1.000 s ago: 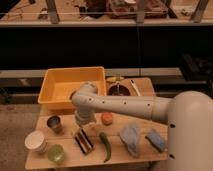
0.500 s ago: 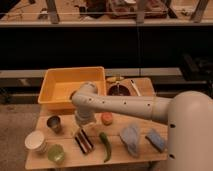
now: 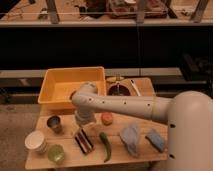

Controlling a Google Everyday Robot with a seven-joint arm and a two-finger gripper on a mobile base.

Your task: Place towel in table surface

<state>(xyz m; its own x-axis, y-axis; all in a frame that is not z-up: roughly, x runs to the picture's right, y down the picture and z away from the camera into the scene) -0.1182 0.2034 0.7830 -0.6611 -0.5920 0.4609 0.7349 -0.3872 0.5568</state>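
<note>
In the camera view, a yellow bin (image 3: 60, 86) is sitting at the back left of a wooden table (image 3: 145, 159), and everything else is lying in front of or beside that bin. The robot's white arm (image 3: 125, 105) is reaching in from the right and bending down just in front of the bin's near right corner, where the gripper (image 3: 84, 122) is hanging low over the table; how it is set cannot be told from here. The towel (image 3: 131, 139), a crumpled grey-blue cloth, is lying flat on the table well to the right of the bin and nearer the front edge, apart from the gripper. A smaller blue pad (image 3: 156, 140) is resting just beyond the towel, farther from the bin. Near the gripper, an orange thing (image 3: 106, 118) is sitting to its right, and a green pepper (image 3: 106, 145) and a dark striped packet (image 3: 84, 141) are lying nearer the front. In front of the bin's left half, a metal cup (image 3: 54, 123), a white cup (image 3: 36, 141) and a green cup (image 3: 56, 153) are standing upright. Just right of the bin, a dark bowl (image 3: 118, 90) is sitting.
</note>
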